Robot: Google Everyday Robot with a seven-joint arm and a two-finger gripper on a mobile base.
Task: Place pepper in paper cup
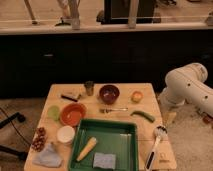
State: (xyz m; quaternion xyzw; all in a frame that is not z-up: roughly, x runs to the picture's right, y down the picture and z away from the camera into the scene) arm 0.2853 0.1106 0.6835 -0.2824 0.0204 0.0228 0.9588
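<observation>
The dark-green pepper (143, 115) lies on the wooden table (59, 92), at the right, just beyond the green tray's far right corner. The white paper cup (65, 134) stands upright at the left, beside the tray and in front of the orange bowl (73, 114). My white arm (186, 85) shows, bent at the table's right edge, above and to the right of the pepper. My gripper is in view.
The green tray (131, 150) holds a pale yellow vegetable (87, 148) and a blue sponge (104, 160). A dark red bowl (109, 93), metal cup (89, 88), orange-yellow fruit (136, 96), fork (113, 109), dish brush (156, 142), pale-green disc (53, 112), red grapes (39, 139) and cloth (48, 156) surround it.
</observation>
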